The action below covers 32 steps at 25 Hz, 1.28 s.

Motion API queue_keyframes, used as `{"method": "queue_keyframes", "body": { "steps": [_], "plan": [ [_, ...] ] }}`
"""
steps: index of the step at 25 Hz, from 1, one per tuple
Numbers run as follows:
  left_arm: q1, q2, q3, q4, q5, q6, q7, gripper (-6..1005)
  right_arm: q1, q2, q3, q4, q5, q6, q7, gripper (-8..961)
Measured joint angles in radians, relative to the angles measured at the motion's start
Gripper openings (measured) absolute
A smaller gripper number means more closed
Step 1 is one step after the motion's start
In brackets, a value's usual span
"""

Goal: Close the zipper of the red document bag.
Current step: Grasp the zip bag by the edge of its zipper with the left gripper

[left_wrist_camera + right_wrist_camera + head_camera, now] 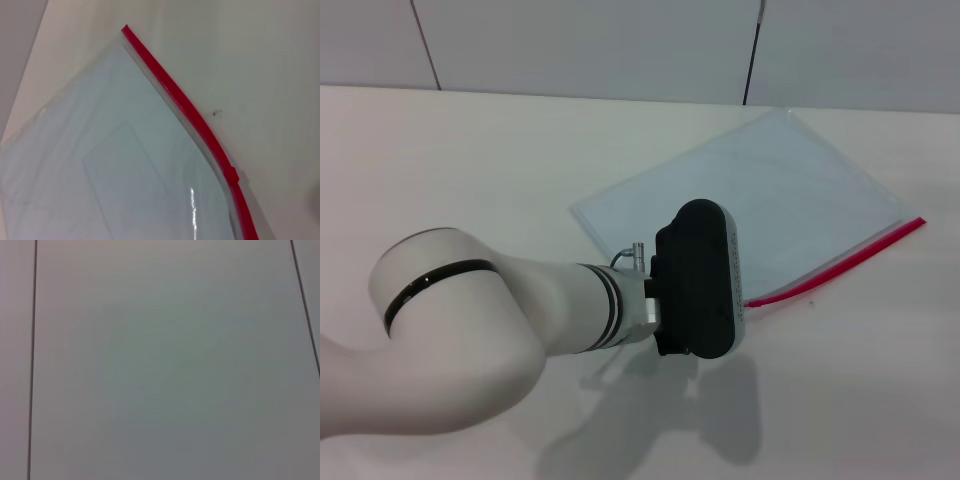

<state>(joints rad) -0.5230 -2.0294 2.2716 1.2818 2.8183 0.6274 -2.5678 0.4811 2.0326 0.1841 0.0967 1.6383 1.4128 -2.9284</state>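
Observation:
The red document bag (770,190) lies flat on the white table, a translucent pale blue pouch turned at an angle. Its zipper (850,262) is the bright red strip along the near right edge. My left gripper (705,280), seen as a black housing at the end of the white arm, hangs over the bag's near corner and hides that end of the strip. The left wrist view looks down on the bag (100,165) and the zipper (185,105), with a small red slider (232,174) on the strip. The right gripper is out of view.
The white table (470,160) stretches to the left of the bag and in front of it. A grey panelled wall (620,40) stands behind the far edge. The right wrist view shows only that grey wall (160,360).

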Motion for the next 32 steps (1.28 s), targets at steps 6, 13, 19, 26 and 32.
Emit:
{"method": "queue_keyframes", "body": {
  "steps": [6, 13, 19, 26, 32],
  "plan": [
    [0.028, 0.000, -0.001, 0.002, 0.050, -0.053, -0.024, 54, -0.001, 0.000, -0.004, -0.002, -0.002, 0.003, 0.000, 830],
    [0.164, 0.003, -0.022, 0.007, 0.055, -0.357, 0.067, 53, 0.009, -0.004, -0.095, -0.057, -0.102, 0.040, -0.009, 829],
    [0.258, 0.002, -0.027, -0.024, 0.055, -0.577, 0.193, 52, 0.053, -0.005, -0.179, -0.158, -0.350, 0.085, -0.057, 829],
    [0.302, 0.004, -0.020, -0.054, 0.055, -0.721, 0.263, 50, 0.123, -0.003, -0.231, -0.270, -0.615, 0.095, -0.073, 830],
    [0.311, 0.007, -0.016, -0.042, 0.053, -0.726, 0.262, 49, 0.181, 0.000, -0.254, -0.301, -0.752, 0.063, -0.074, 825]
  ]
}}
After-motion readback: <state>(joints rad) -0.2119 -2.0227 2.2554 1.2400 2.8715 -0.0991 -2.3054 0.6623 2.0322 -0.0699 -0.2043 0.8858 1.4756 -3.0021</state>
